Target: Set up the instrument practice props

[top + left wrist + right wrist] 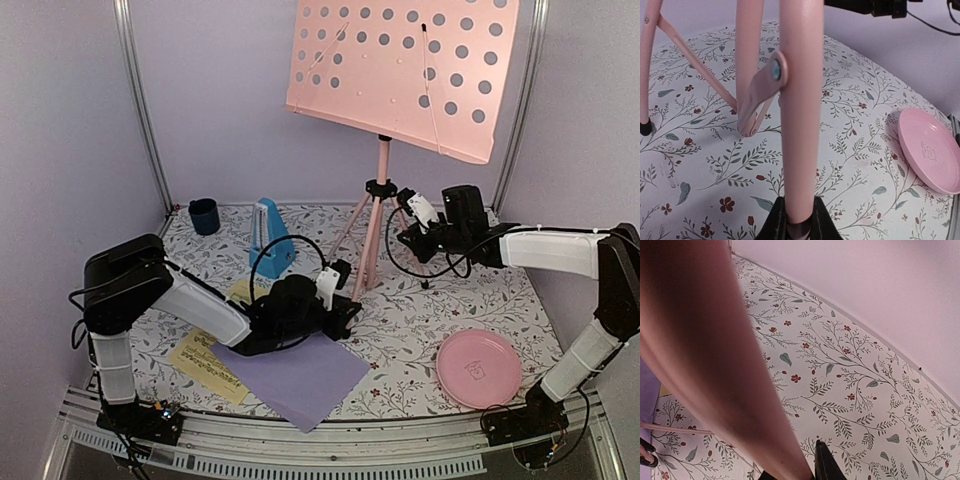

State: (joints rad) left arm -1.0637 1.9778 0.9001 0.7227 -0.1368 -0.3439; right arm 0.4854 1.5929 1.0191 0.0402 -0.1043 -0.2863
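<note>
The pink music stand [378, 215] stands at the table's middle back, its perforated desk [400, 70] high up. My left gripper [350, 300] is shut on the lower end of a stand leg; the left wrist view shows the black fingers [772, 222] clamped on either side of the pink tube [800, 125]. My right gripper [405, 238] is shut on a stand tube just below the hub; the right wrist view shows the blurred pink tube [715, 355] against one finger [824, 465]. The lavender sheet [295, 375] and yellow sheet [205, 365] lie flat front left. The blue metronome [270, 240] stands back left.
A round pink plate [478, 368] lies front right, also showing in the left wrist view [932, 150]. A small dark blue cup [204, 215] stands in the back left corner. Metal frame posts [140, 100] and purple walls close in the table. A black cable [440, 270] loops under the right arm.
</note>
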